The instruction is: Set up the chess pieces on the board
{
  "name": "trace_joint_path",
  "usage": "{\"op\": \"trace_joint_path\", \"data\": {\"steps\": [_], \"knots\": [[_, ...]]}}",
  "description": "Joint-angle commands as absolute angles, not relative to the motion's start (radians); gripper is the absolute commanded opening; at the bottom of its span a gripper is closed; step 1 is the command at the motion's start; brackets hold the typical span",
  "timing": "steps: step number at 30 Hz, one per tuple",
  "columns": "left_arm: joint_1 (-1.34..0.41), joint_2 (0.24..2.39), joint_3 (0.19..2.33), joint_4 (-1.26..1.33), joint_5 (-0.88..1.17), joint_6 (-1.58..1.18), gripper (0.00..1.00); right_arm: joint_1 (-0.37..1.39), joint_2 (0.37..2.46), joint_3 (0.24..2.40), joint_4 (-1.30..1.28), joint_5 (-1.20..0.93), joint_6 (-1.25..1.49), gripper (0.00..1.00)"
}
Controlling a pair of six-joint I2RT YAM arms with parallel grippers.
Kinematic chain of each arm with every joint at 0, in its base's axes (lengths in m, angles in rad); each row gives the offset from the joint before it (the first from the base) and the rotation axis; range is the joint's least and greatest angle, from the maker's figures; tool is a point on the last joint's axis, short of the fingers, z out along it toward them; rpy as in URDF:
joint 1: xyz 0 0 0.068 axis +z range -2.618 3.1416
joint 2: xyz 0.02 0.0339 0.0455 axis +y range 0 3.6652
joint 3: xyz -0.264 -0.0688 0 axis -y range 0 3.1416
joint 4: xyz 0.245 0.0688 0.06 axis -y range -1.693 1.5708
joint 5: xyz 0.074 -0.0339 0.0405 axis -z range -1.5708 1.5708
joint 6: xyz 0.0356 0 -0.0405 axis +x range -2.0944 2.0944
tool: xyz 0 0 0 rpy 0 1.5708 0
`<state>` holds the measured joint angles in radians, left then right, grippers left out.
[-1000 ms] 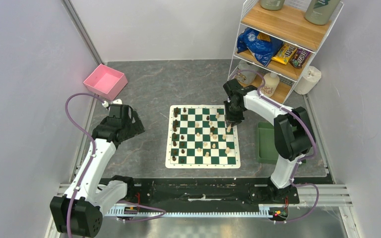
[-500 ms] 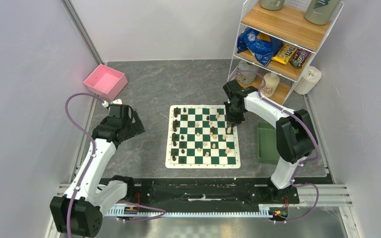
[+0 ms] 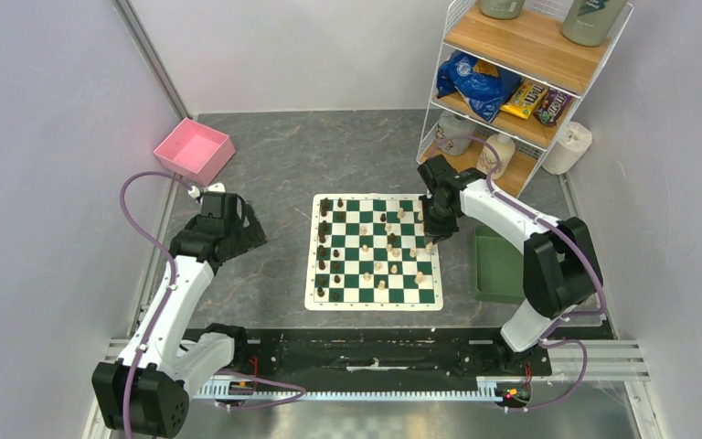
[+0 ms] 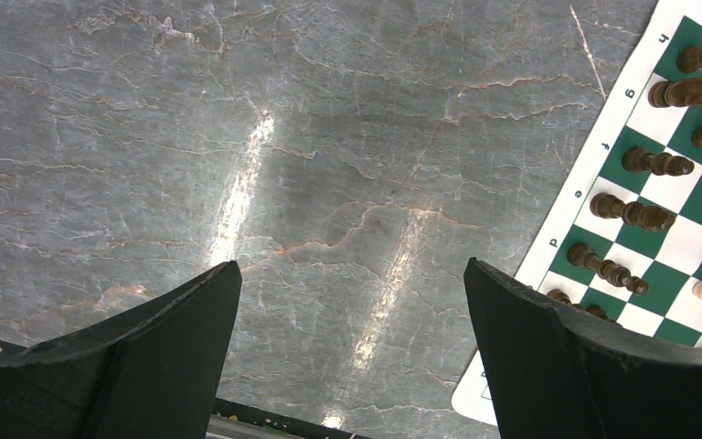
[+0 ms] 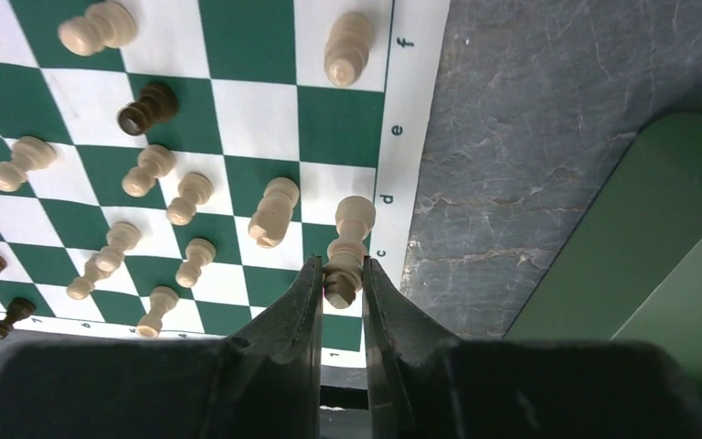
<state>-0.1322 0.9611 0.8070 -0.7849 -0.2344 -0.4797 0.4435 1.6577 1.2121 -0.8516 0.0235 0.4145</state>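
Off-task items around the two tools, all on the grey marbled table (image 3: pixel 274 155).
Green tray (image 3: pixel 492 276): flat, just right of the right gripper (image 3: pixel 432 234), not touching it. Wire shelf rack (image 3: pixel 530 41): beyond and right of that gripper, holding a blue snack bag (image 3: pixel 475 82), candy packs (image 3: pixel 537 99) and pale jars (image 3: pixel 500 157) on the lowest shelf. White roll (image 3: pixel 569 146): right of the rack. Pink bin (image 3: pixel 194 150): beyond the left gripper (image 3: pixel 251 230), well apart.

White links (image 3: pixel 169 302), black joints (image 3: pixel 548 265), looping purple cables (image 3: pixel 122 199), black jaws
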Motion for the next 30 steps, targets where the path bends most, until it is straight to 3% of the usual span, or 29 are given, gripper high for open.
{"op": "trace_joint_path", "data": {"steps": [1,23,30], "knots": [[-0.131,0.954,0.847,-0.784,-0.239,-0.461,0.99,0.453,1.643,1.179,-0.824,0.018,0.434,0.15],[-0.13,0.966,0.847,-0.784,-0.234,-0.461,0.99,0.471,1.663,1.131,-0.767,0.002,0.463,0.15],[-0.131,0.967,0.847,-0.784,-0.233,-0.461,0.99,0.471,1.652,1.137,-0.771,0.003,0.455,0.26]]}}
